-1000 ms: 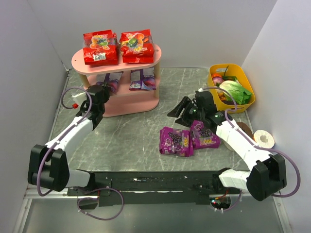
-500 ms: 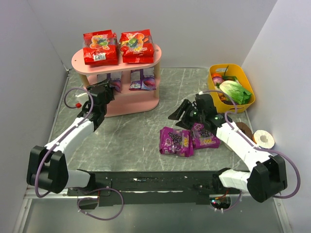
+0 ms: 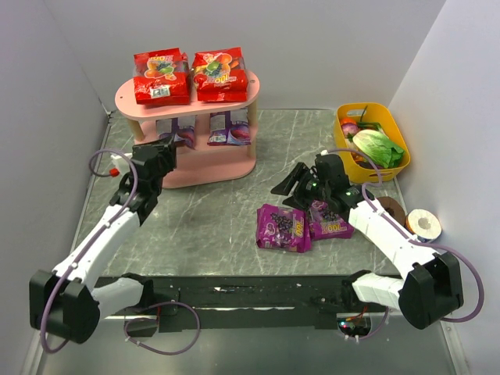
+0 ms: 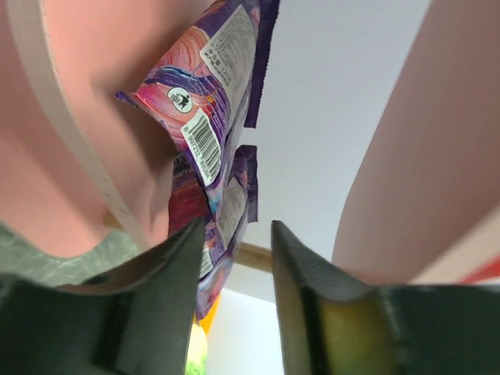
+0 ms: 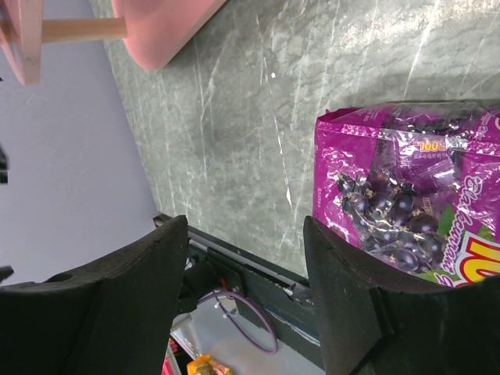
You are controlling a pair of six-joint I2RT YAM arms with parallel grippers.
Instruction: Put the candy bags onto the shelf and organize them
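Note:
The pink shelf (image 3: pixel 219 168) stands at the back left. Two red candy bags (image 3: pixel 161 76) (image 3: pixel 220 73) lie on its top tier. Two blue-violet bags (image 3: pixel 181 129) (image 3: pixel 230 126) stand on its middle tier, also in the left wrist view (image 4: pixel 223 86). Two magenta-purple grape bags (image 3: pixel 283 227) (image 3: pixel 331 221) lie on the table. My left gripper (image 3: pixel 162 153) (image 4: pixel 237 230) is open and empty just in front of the shelf's left end. My right gripper (image 3: pixel 291 184) (image 5: pixel 244 234) is open and empty, just above and behind the grape bags; one bag (image 5: pixel 410 199) lies beside its right finger.
A yellow tub (image 3: pixel 389 117) with green vegetables stands at the back right. A tape roll (image 3: pixel 424 223) and a brown disc lie at the right edge. White walls close in on both sides. The black base rail (image 3: pixel 250 291) runs along the near edge.
My left gripper has risen a little in front of the shelf, its arm swinging outward. My right gripper has shifted slightly nearer the grape bags.

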